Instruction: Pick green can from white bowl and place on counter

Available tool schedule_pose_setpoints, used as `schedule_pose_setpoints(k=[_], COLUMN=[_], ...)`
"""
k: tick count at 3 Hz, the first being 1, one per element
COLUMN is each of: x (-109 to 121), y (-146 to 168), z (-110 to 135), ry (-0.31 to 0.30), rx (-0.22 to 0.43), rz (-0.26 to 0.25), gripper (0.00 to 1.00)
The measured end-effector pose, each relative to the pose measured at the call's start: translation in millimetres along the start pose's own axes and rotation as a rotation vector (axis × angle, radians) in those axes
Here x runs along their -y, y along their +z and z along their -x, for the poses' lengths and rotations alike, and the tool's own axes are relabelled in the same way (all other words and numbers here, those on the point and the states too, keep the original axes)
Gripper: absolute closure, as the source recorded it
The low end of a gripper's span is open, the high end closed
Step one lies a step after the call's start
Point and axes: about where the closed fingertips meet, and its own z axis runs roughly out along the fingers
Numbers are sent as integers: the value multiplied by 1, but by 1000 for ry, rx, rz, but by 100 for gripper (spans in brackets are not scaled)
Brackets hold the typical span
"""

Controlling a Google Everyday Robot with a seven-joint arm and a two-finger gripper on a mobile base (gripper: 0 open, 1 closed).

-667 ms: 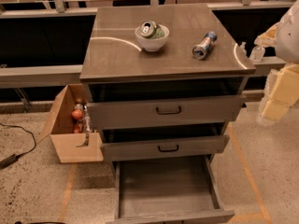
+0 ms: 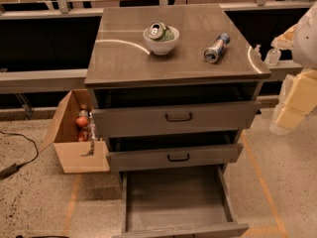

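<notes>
The green can (image 2: 159, 31) lies tilted in the white bowl (image 2: 161, 42), its silver top facing up and left. The bowl stands on the counter (image 2: 129, 58), near its back middle. My gripper (image 2: 265, 54) hangs off the counter's right edge, well right of the bowl, and is open and empty. The cream-coloured arm (image 2: 297, 93) reaches in from the right side of the camera view.
A silver-and-blue can (image 2: 217, 48) lies on its side on the counter, right of the bowl. The cabinet's bottom drawer (image 2: 176, 202) is pulled fully out and the upper two stand slightly open. A cardboard box (image 2: 74, 133) with items sits on the floor at the left.
The gripper and arm have shifted only slightly at the counter's right edge. The can, the bowl and the other can have not moved.
</notes>
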Motion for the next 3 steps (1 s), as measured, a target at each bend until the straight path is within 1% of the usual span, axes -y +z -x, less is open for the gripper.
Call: schedule_pose_setpoints(k=[1,2,3], x=[15,69,119], y=[12,24,36], z=[-8,8,31], ry=[52,54,13], rx=[80,257,409], rz=[-38,-147,-224], gripper=[0,0,0])
